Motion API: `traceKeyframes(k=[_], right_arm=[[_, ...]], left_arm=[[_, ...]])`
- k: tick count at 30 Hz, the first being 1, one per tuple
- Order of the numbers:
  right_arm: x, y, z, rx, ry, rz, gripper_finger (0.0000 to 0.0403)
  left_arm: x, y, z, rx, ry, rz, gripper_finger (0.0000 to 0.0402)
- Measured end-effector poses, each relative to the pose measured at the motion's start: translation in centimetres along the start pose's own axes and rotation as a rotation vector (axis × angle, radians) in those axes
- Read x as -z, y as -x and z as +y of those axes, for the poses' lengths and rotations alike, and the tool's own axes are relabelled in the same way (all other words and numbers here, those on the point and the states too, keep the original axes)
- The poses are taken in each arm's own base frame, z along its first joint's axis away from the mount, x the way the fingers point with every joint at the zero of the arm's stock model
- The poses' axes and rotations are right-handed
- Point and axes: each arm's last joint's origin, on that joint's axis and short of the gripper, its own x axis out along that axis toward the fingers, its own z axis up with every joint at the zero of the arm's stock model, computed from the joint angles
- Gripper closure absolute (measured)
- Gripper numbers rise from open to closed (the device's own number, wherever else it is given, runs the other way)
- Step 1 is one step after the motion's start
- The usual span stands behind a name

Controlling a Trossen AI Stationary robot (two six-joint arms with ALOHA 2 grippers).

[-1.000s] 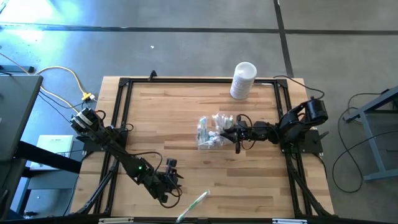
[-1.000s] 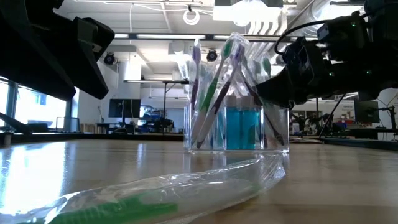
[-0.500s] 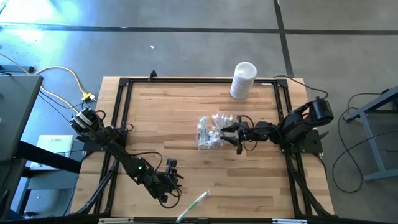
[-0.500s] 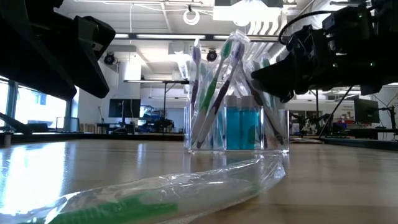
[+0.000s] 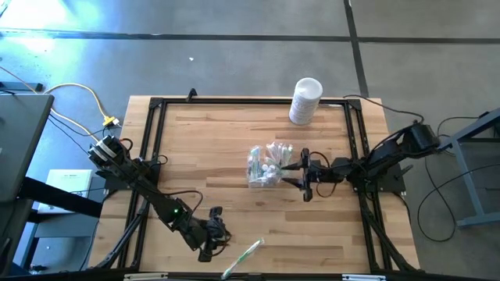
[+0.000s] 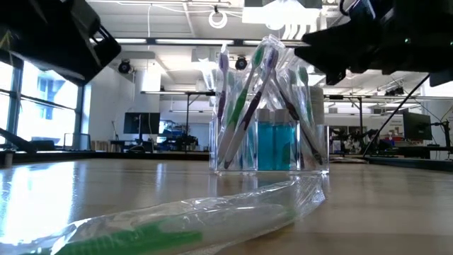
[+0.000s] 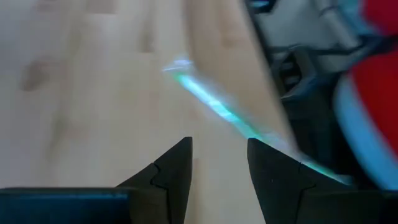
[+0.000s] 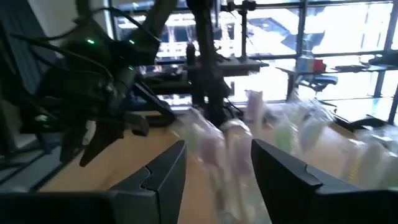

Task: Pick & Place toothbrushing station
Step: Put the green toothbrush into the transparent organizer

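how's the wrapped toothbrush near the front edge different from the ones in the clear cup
The wrapped toothbrush lies flat on the table near the front edge, alone; the toothbrushes in the clear cup stand leaning, bunched together at mid-table.

The lying one is just ahead of the left gripper, whose fingers are open; the cup's brushes are beside the right gripper, also open.

Both show green parts and clear wrapping.
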Motion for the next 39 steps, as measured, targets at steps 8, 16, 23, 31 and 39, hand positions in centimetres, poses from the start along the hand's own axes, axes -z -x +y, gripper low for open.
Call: traceKeyframes(k=[8,16,23,31,39], right_arm=[[-1.0,0.7,2.0,-0.099,0.009,-0.045,0.0229],[-1.8,1.5,3.7,-0.170,0.007,-0.083,0.0229],[-1.5,2.7,7.0,-0.274,0.075,-0.048,0.0229],[-2.4,3.5,11.5,-0.359,0.079,0.010,0.0252],[-3.0,3.8,13.8,-0.434,0.073,0.021,0.0273]], left_arm=[[-3.0,-0.9,-2.1,0.013,-0.014,-0.013,0.0252],[-7.3,-3.5,-2.8,-0.167,0.091,0.170,0.0252],[-7.6,-5.4,-2.9,-0.290,0.154,0.318,0.0252],[-7.5,-7.0,-3.3,-0.271,0.157,0.320,0.0252],[-7.0,-7.1,-4.2,-0.269,0.226,0.264,0.0252]])
